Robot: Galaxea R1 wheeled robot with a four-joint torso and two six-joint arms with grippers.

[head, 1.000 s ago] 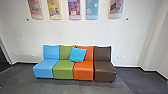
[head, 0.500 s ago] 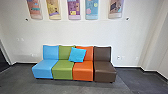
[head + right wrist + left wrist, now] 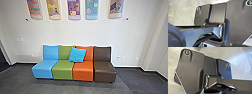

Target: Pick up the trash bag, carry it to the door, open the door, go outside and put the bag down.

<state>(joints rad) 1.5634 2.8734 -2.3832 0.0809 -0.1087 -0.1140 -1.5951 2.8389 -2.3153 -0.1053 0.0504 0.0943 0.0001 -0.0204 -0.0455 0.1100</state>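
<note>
- Dark grey floor (image 3: 62, 88); where the trash bag is, cannot tell.
- Left gripper, right gripper: wide, narrow or holding something, cannot tell for either.
- Blue seat (image 3: 42, 69), green seat (image 3: 63, 69), orange seat (image 3: 83, 70), brown seat (image 3: 105, 71): one row, left to right, white wall (image 3: 75, 32) behind.
- Bright blue cushion (image 3: 77, 55) tilted against the backrests, across the green-orange edge.
- Coloured panels (image 3: 74, 10) up on the wall, above the row.

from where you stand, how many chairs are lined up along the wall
4, side by side in one row; from left to right in the head view: blue chair, green chair, orange chair, brown chair.
</note>
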